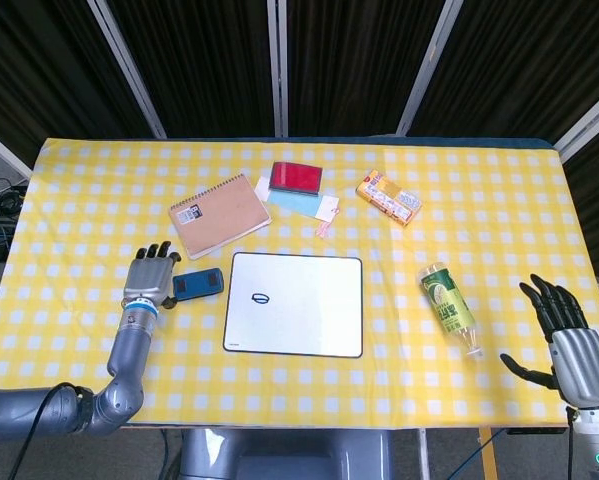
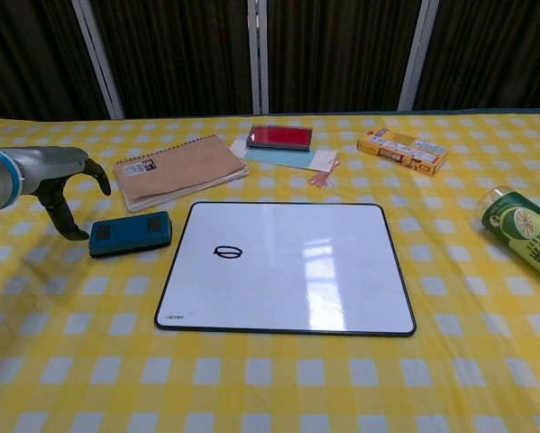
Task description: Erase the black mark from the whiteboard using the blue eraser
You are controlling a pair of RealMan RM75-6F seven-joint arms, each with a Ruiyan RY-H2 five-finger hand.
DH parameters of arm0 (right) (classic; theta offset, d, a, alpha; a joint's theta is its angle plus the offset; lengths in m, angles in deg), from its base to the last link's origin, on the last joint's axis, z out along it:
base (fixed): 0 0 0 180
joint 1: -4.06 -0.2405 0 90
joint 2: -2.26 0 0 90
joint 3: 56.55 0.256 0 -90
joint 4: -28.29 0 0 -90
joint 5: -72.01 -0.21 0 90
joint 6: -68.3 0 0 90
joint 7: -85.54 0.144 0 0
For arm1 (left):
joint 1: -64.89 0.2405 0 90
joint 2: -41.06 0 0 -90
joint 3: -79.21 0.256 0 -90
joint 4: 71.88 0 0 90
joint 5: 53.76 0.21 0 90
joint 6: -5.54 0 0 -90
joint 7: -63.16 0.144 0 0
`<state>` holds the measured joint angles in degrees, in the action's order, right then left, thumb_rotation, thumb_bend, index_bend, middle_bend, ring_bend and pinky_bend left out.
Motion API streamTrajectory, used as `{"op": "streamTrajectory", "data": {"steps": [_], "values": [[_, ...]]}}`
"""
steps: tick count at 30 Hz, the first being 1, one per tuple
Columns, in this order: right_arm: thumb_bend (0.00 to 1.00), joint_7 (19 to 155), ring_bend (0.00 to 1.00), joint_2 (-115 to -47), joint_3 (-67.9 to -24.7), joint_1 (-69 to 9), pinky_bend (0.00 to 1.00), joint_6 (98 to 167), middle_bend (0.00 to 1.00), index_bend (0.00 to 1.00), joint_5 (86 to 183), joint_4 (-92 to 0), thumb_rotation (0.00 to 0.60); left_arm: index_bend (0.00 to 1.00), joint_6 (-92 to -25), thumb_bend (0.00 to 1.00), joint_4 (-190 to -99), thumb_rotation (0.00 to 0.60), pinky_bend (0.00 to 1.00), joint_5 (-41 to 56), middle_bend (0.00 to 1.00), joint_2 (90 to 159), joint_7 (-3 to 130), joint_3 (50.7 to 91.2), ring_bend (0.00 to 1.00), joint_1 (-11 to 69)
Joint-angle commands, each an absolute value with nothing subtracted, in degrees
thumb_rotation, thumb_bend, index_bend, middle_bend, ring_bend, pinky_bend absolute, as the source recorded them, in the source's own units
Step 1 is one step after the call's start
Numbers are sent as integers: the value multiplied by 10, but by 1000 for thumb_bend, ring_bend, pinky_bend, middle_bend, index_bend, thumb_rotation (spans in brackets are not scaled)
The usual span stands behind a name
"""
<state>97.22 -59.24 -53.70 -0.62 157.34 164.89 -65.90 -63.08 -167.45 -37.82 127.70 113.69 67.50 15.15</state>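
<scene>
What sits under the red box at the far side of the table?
Under the red box lies a light blue sheet, with a white paper and a pinkish tag at its right. How far they extend beneath the box is covered.

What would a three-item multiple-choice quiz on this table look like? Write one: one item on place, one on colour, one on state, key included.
1. The blue eraser lies:
A. on the whiteboard
B. left of the whiteboard
C. on the notebook

2. The tablecloth is checked:
A. yellow and white
B. red and white
C. green and white

3. The left hand:
A. grips the eraser
B. holds nothing, fingers apart
C. presses the whiteboard

Key: B, the eraser sits on cloth beside the board; A, yellow-white squares; B, the chest view shows the thumb tip at the eraser's edge, not gripping it.
</scene>
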Motion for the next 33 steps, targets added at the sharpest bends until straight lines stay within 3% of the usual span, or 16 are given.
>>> {"op": "streamTrajectory", "data": {"steps": [1, 33], "values": [[54, 976, 0, -591, -539, -5, 0, 1579, 0, 0, 1655, -661, 600, 188, -634, 291, -1661, 600, 68, -387, 0, 1290, 1142, 677, 0, 148], [54, 1037, 0, -572, -536, 6, 0, 1608, 0, 0, 1660, -665, 600, 269, -645, 295, -1576, 600, 68, -358, 0, 1394, 1157, 667, 0, 133]]}}
